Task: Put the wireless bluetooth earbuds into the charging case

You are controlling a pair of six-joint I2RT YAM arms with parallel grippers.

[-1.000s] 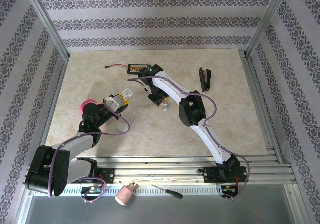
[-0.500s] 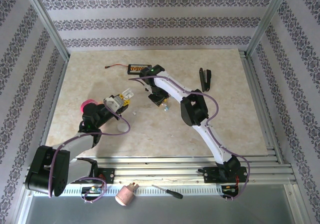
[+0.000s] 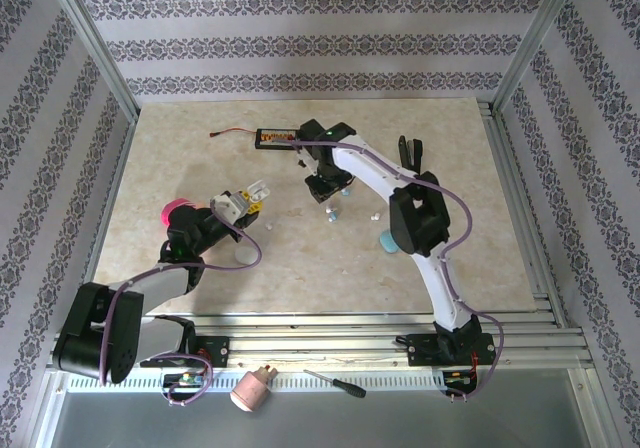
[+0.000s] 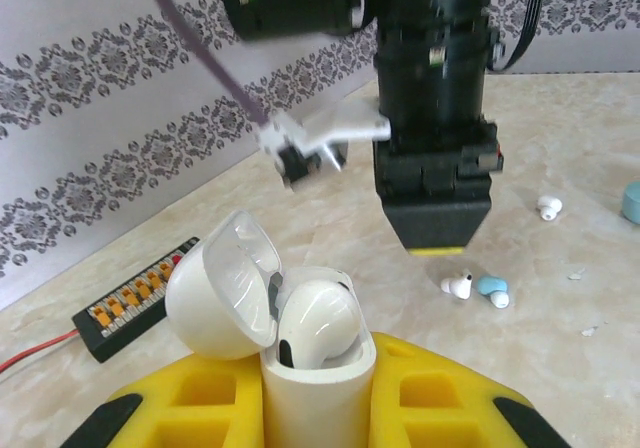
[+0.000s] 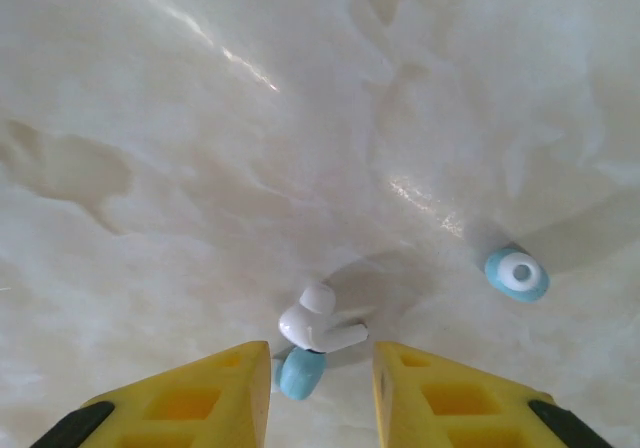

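Observation:
My left gripper (image 4: pixel 315 393) is shut on an upright white charging case (image 4: pixel 312 388). Its lid (image 4: pixel 222 286) is swung open to the left, and one white earbud (image 4: pixel 316 318) sits inside. In the top view the left gripper (image 3: pixel 248 198) is left of centre. My right gripper (image 5: pixel 318 363) points down, open, just above the table. A white earbud (image 5: pixel 316 323) and a pale blue earbud (image 5: pixel 298 371) lie touching between its fingers (image 5: pixel 190 398). A second blue earbud (image 5: pixel 517 273) lies to the right. In the left wrist view that pair is the white earbud (image 4: pixel 457 286) and blue earbud (image 4: pixel 492 290).
Another white earbud (image 4: pixel 548 206) and a blue case (image 3: pixel 385 238) lie right of the pair. A black connector strip with red wire (image 3: pixel 278 138) and a black tool (image 3: pixel 410 158) sit at the back. A pink object (image 3: pixel 178 208) is beside the left arm, with a white disc (image 3: pixel 243 256) nearby.
The right arm has lifted its gripper a little over the loose earbuds and the blue case is uncovered. The left arm has barely moved.

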